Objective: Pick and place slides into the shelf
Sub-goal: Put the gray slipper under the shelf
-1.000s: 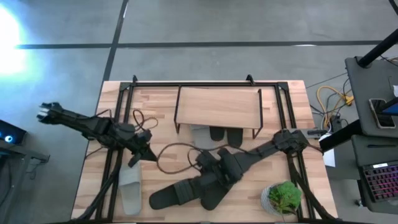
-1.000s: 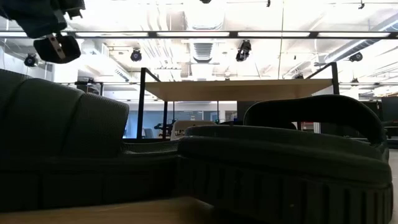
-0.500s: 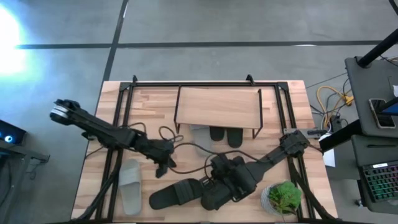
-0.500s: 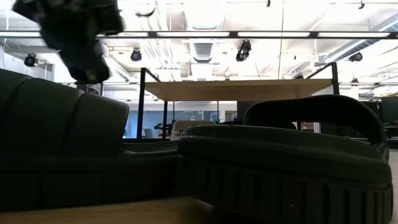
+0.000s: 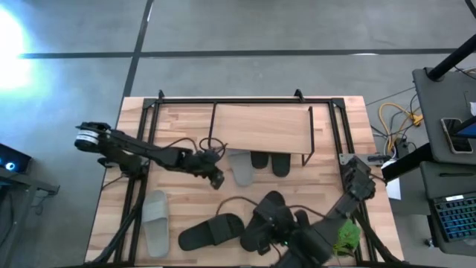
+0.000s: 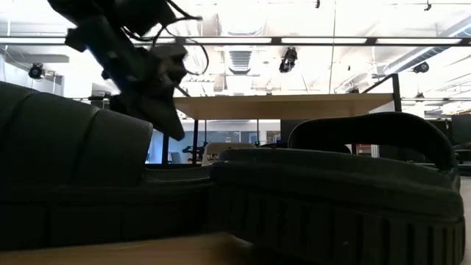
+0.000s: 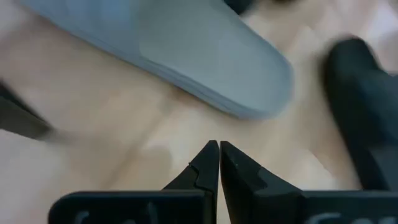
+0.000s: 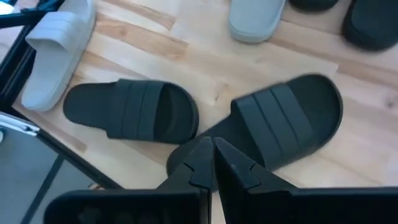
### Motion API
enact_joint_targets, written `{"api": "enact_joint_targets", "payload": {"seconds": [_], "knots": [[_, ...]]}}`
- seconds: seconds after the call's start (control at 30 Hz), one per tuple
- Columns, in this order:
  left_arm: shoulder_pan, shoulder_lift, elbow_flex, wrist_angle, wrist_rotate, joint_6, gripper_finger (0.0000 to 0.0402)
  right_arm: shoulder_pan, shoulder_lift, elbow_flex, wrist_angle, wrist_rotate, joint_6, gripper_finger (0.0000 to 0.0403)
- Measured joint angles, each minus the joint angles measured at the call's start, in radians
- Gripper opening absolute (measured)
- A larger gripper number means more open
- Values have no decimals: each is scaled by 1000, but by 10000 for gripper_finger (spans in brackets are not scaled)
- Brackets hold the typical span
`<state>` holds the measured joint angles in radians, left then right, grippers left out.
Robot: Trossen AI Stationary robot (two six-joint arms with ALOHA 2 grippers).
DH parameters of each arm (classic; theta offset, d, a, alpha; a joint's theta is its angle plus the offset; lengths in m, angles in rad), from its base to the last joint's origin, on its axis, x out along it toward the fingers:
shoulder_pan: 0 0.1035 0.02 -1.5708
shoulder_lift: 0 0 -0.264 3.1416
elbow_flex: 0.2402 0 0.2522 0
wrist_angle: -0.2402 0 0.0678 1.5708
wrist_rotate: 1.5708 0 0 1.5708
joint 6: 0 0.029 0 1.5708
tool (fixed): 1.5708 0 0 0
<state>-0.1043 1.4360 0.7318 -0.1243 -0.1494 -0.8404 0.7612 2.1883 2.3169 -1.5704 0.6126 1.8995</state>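
Two black slides lie on the tabletop, one [image 8: 134, 112] beside the other [image 8: 280, 124]; in the low view they fill the foreground [image 6: 331, 191]. One grey slide [image 5: 155, 222] lies near the table's left edge. Another grey slide [image 5: 239, 167] sticks out from under the shelf [image 5: 260, 126], next to two black slides [image 5: 269, 161] below the board. My left gripper [image 7: 218, 155] is shut just short of that grey slide's [image 7: 186, 56] end, above bare wood. My right gripper [image 8: 211, 152] is shut and hovers over the heel of the nearer black slide.
A potted green plant [image 5: 343, 237] stands at the near right corner, beside my right arm. Loose cables [image 5: 186, 145] trail from my left arm across the table. Black metal rails [image 5: 145, 119] run along the table's left, right and far sides.
My left gripper has swept from beside the left grey slide toward the right and far side, ending by the grey slide at the shelf. My right arm has drawn back toward the table's near edge, still partly covering one of the two black slides.
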Motion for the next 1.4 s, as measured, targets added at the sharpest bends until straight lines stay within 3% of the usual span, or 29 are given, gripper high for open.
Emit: {"api": "enact_joint_targets", "payload": {"seconds": [0.17, 0.3, 0.57, 0.77, 1.23, 1.33, 1.4], "knots": [[19, 63, 53, 16, -21, -14, 0, 34, 0, -49, -1, 16, 95, 8], [6, 80, 87, 10, 35, 14, 0, 76, 0, -65, -1, 14, 103, 8], [-55, -70, 87, -116, 65, 48, 0, 152, -8, -67, 0, 43, 252, 8], [-69, -188, 46, -223, 2, -1, 0, 164, -8, -71, 3, 69, 265, 8], [-70, -356, 53, -382, -151, -43, 0, 123, -9, -72, 158, 171, 139, 8], [-72, -412, 53, -401, -150, -43, 0, 103, -10, -72, 221, 168, 49, 8], [-79, -440, 48, -426, -97, -8, 0, 89, -10, -72, 284, 140, -40, 8]]}}
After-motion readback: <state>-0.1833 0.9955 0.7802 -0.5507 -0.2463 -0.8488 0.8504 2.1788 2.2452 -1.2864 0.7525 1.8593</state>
